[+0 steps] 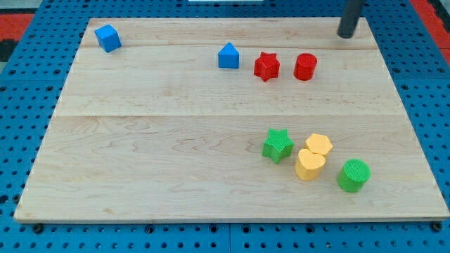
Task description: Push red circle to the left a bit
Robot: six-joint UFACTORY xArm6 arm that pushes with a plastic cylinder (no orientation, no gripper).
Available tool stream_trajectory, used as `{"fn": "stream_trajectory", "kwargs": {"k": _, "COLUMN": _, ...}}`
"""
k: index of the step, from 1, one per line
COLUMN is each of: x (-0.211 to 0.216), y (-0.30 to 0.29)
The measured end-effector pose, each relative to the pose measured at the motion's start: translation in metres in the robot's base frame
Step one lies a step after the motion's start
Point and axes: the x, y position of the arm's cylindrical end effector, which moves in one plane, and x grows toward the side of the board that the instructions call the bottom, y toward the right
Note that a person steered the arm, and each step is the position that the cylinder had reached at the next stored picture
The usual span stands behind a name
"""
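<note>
The red circle (305, 67) stands near the view's top, right of centre, on the wooden board (176, 140). A red star (266, 66) sits just to its left, with a small gap between them. My tip (346, 34) is above and to the right of the red circle, near the board's top edge, apart from every block.
A blue triangular block (228, 56) sits left of the red star. A blue cube (107, 38) is at the top left corner. At lower right are a green star (278, 145), a yellow hexagon (318, 145), a yellow heart (309, 164) and a green circle (353, 175).
</note>
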Motion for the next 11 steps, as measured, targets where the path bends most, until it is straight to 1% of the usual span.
{"fn": "stream_trajectory", "kwargs": {"k": 1, "x": 0.066, "y": -0.021}}
{"fn": "stream_trajectory", "kwargs": {"k": 2, "x": 0.103, "y": -0.054}}
{"fn": "stream_trajectory", "kwargs": {"k": 3, "x": 0.105, "y": -0.110}}
{"fn": "stream_trajectory", "kwargs": {"k": 4, "x": 0.055, "y": -0.140}}
{"fn": "stream_trajectory", "kwargs": {"k": 5, "x": 0.031, "y": -0.125}}
{"fn": "stream_trajectory", "kwargs": {"k": 6, "x": 0.023, "y": -0.077}}
{"fn": "stream_trajectory", "kwargs": {"k": 7, "x": 0.009, "y": -0.074}}
{"fn": "stream_trajectory", "kwargs": {"k": 8, "x": 0.008, "y": -0.125}}
{"fn": "stream_trajectory", "kwargs": {"k": 9, "x": 0.008, "y": -0.215}}
{"fn": "stream_trajectory", "kwargs": {"k": 10, "x": 0.009, "y": -0.172}}
{"fn": "stream_trajectory", "kwargs": {"k": 11, "x": 0.004, "y": -0.099}}
